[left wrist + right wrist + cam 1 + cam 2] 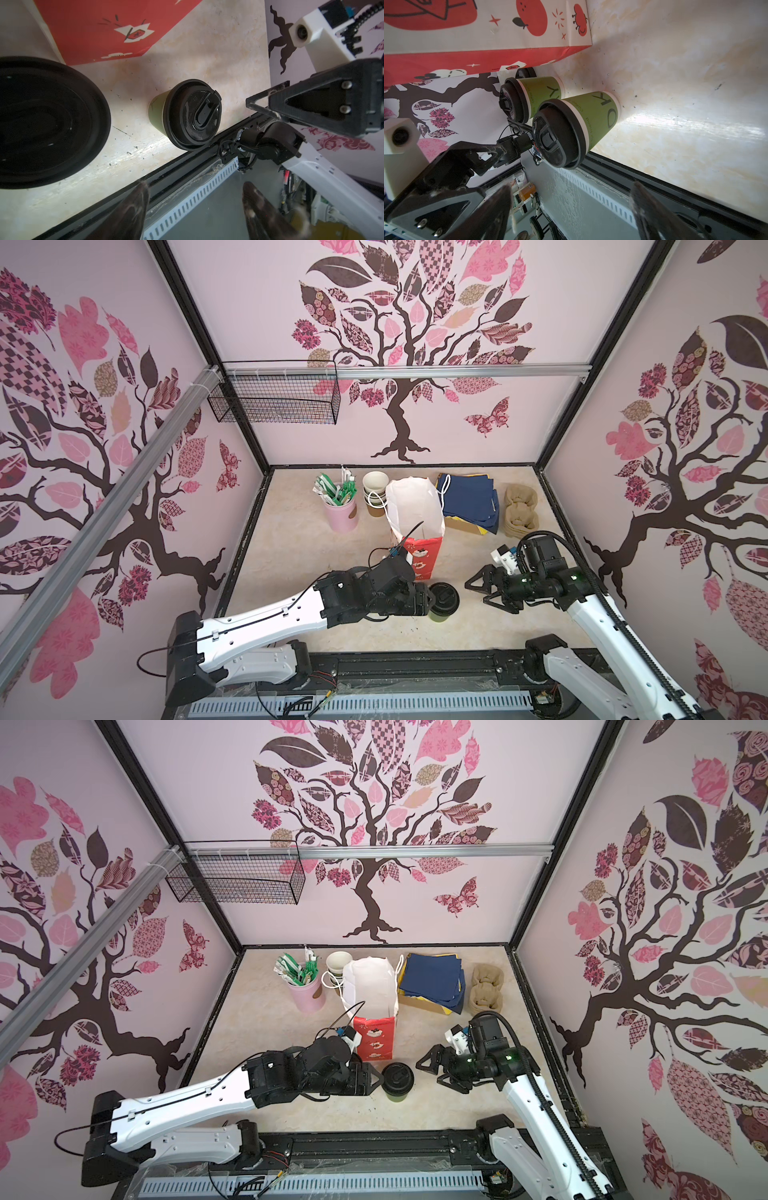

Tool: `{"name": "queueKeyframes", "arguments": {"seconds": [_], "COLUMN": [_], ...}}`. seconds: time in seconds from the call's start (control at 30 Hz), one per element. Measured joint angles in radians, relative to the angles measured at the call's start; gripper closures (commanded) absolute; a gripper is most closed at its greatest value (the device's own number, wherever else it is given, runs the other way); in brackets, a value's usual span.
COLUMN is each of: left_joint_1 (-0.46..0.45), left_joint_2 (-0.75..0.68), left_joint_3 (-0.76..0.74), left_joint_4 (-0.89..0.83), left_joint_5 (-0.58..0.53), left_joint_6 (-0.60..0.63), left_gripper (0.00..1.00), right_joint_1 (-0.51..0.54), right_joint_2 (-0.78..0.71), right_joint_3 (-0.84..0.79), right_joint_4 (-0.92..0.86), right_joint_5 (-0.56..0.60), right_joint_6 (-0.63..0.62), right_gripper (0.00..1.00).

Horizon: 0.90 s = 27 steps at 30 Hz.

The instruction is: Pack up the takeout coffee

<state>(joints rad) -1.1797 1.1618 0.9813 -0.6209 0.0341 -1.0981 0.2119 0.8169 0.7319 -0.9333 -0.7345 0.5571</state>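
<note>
as they stand upright, two green cups (pixel 545 91) (pixel 593 116) wear black lids (pixel 558 135).

Bare table (pixel 469 626) lies right of the cup (pixel 444 598); bag (pixel 424 556) stands behind.

Pink straw cup (pixel 343 514), stacked cups (pixel 374 489), navy paper pile (pixel 469 499) and pulp trays (pixel 521 506) stand in a row.

Pink tree-decal walls (pixel 257 323) enclose a beige marbled bench (pixel 299 572); a wire basket (pixel 274 402) hangs above its far-left corner.
</note>
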Motion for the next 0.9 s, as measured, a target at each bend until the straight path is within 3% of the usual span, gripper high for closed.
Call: {"name": "queueKeyframes", "arguments": {"seconds": [0.43, 0.57, 0.9], "left_joint_1": [-0.001, -0.001, -0.001], "left_joint_2": [0.1, 0.1, 0.118], "left_joint_3": [-0.055, -0.083, -0.109], "left_joint_4": [0.107, 0.128, 0.193], "left_joint_5": [0.004, -0.019, -0.033], "left_joint_6": [-0.137, -0.163, -0.186], "left_gripper": [0.49, 0.51, 0.51], "right_joint_1": [0.028, 0.053, 0.234], "right_joint_2": [-0.024, -0.026, 0.008], "right_joint_3": [-0.051, -0.079, -0.11], "right_joint_4": [0.05, 0.077, 0.205], "right_joint_5": [0.017, 0.028, 0.081], "right_joint_6": [0.046, 0.07, 0.189], "right_gripper": [0.12, 0.13, 0.15]}}
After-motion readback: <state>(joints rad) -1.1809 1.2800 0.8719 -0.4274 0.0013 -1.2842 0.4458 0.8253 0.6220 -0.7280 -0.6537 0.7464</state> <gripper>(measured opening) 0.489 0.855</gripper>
